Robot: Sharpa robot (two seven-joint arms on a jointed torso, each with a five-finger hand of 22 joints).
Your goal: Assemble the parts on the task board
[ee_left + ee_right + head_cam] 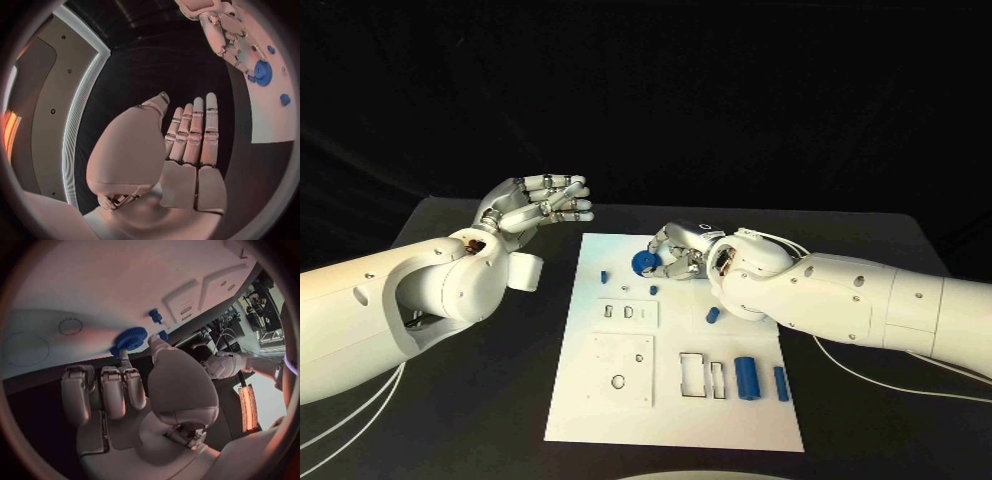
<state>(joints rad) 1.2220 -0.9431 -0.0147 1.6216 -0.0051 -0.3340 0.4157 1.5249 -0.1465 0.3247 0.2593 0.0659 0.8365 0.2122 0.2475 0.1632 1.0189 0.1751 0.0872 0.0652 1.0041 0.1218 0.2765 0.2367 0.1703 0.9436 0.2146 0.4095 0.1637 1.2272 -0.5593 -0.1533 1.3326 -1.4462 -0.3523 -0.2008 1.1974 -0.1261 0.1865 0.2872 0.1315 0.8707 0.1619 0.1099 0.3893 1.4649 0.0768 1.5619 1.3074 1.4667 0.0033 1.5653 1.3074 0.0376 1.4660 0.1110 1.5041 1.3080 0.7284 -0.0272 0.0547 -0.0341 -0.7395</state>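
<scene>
The white task board [589, 420] lies in the middle of the black table. My right hand [687, 250] is over the board's far end and pinches a blue gear [643, 263] between thumb and a finger. The right wrist view shows the gear [129, 338] at the fingertips, close above the board [94, 285]. My left hand [538, 205] is raised beyond the board's far left corner, fingers stretched out, holding nothing. Its wrist view shows the flat left hand [187, 145], with the right hand [222, 30] and the gear [262, 72] beyond it.
Small blue pegs [604, 275] [653, 290] and a blue piece [713, 315] lie on the board. Two blue cylinders [747, 378] [780, 383] lie at its near right. Recessed slots [629, 312] [704, 375] and a square plate [620, 370] mark the middle.
</scene>
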